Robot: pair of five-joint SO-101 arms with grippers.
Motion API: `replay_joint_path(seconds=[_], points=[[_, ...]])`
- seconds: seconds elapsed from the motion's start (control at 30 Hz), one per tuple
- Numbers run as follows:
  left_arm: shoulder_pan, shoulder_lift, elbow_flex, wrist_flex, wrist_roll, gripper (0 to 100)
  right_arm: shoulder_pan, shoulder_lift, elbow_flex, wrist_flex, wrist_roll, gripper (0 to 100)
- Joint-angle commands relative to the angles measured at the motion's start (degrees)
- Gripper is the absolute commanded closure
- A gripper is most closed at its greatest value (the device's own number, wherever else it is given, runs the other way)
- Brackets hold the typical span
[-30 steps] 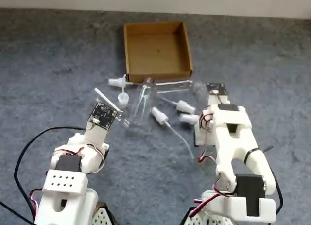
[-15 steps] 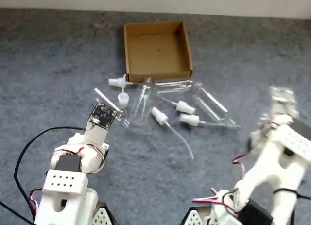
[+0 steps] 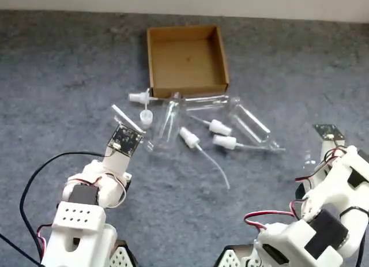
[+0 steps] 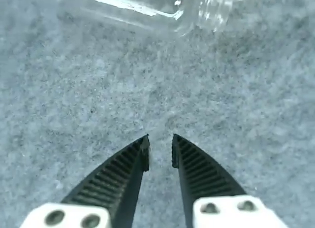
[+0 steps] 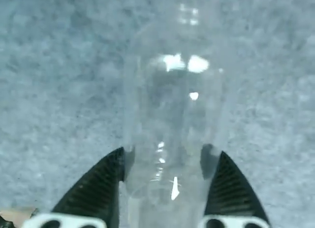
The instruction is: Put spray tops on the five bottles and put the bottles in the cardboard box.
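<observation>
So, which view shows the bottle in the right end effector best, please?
Right wrist view: the clear bottle sits close up, between the opening fingers of the right end effector. High view gives a faint glint of it; left wrist view faces other bottles.

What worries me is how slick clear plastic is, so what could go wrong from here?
1. The right gripper is opening around a clear bottle with smooth sides, so it may slip or twist.
2. Spray tops and bottles lie crowded before the cardboard box, so a reach could knock neighbours or snag a dip tube.
</observation>
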Motion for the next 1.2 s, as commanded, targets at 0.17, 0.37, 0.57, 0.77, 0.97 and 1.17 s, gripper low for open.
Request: replay_joint_path(seconds=[0.17,0.37,0.57,0.77,0.97,1.17], points=[[1.4,0.1,-0.3,-1.0,0.4,93,-0.9,-0.7,-4.5,-0.1,-2.0,82.8],[1.4,0.1,-0.3,-1.0,0.4,93,-2.4,-0.3,-10.2,5.0,-4.1,76.1],[1.4,0.1,-0.3,-1.0,0.4,93,-5.3,-0.2,-15.0,5.6,-7.6,75.3],[1.4,0.1,-0.3,-1.0,0.4,93,-8.7,-0.1,-15.3,5.5,-10.5,75.3],[1.3,0.1,-0.3,-1.0,0.4,93,-9.9,0.0,-20.1,5.5,-10.5,75.2],[1.2,0.1,-0.3,-1.1,0.4,93,-10.4,3.9,-24.2,5.4,-10.5,75.2]])
